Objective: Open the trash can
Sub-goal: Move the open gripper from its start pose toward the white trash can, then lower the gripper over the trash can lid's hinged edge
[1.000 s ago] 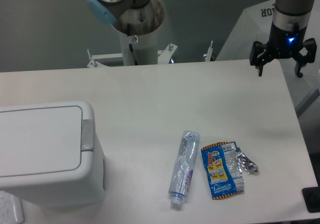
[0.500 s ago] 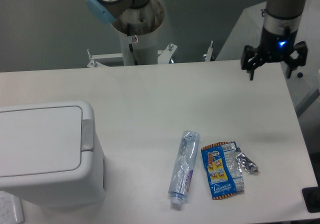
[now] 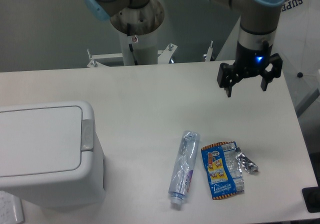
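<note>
Nearest the camera, on the right half of the worktop (image 3: 150, 114), lie a crushed clear bottle (image 3: 183, 169) and, just right of it, a blue snack wrapper (image 3: 223, 170) with a bit of crumpled foil at its right edge. Neither has moved over the last second.

At the near left stands the bin (image 3: 50, 154), large and white, its flat lid down and the small grey latch (image 3: 87, 134) on the lid's right edge untouched. Nothing is near it, so the task looks barely begun.

Farther back on the right, the hand (image 3: 248, 86) hangs above the worktop with its two fingers spread wide and nothing between them. This is the one thing that has changed: a second ago it was over the far right corner, half a second ago slightly left of that, and now it is clearly further left and a little nearer. That drift points toward the bin, though the hand is well apart from it, with most of the worktop's width left to cross. Judging by the latch, the next move calls for travel on leftward and nearer, then a downward press on that grey tab.
</note>
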Controlling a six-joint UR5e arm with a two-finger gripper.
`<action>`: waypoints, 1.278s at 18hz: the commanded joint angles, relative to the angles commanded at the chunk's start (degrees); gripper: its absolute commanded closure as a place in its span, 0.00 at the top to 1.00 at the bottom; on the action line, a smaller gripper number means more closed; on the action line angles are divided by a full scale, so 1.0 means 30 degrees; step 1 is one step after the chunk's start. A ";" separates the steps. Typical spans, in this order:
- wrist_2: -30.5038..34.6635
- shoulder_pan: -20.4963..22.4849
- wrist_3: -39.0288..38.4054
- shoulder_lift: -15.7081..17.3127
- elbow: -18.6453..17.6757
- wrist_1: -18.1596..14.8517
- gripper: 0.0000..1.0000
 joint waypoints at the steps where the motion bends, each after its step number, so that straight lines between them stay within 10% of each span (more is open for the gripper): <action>1: -0.0411 -0.0029 -0.0500 0.0029 0.0029 0.0087 1.00; 23: -0.3136 -0.3779 -0.8793 -0.0088 0.0877 0.1319 1.00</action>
